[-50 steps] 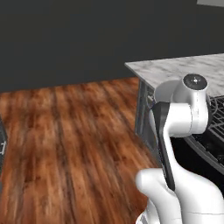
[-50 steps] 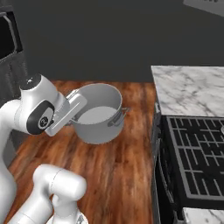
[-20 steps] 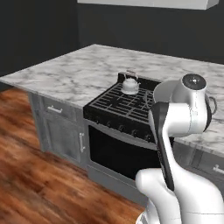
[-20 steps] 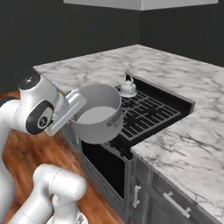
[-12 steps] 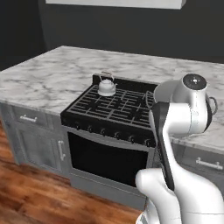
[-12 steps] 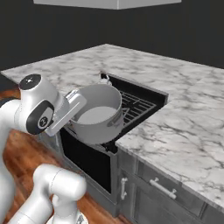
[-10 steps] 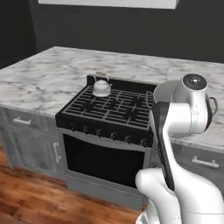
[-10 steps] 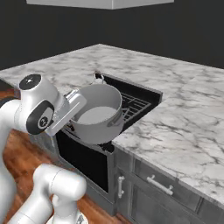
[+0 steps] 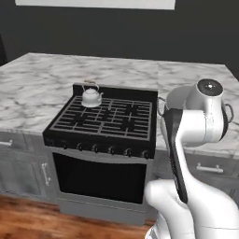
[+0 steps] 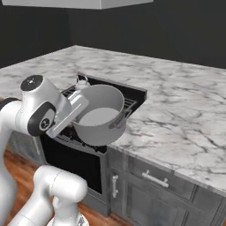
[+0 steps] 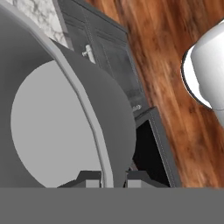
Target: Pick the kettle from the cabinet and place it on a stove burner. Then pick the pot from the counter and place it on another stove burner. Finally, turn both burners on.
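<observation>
pot (image 10: 100, 115) is held by its rim in the closed gripper (image 11: 113, 177) as the stove burners (image 9: 105, 118), bearing the kettle (image 9: 91, 96), have been brought squarely into reach for placing.

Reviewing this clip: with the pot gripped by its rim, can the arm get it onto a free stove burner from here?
Probably yes. The kettle takes only the back-left burner, the other stove burners are bare, and the pot hangs in the jaws over the stove's front edge.

Dark walls (image 9: 93, 28), wood floor (image 9: 28, 219), grey drawers (image 10: 159, 185).
</observation>
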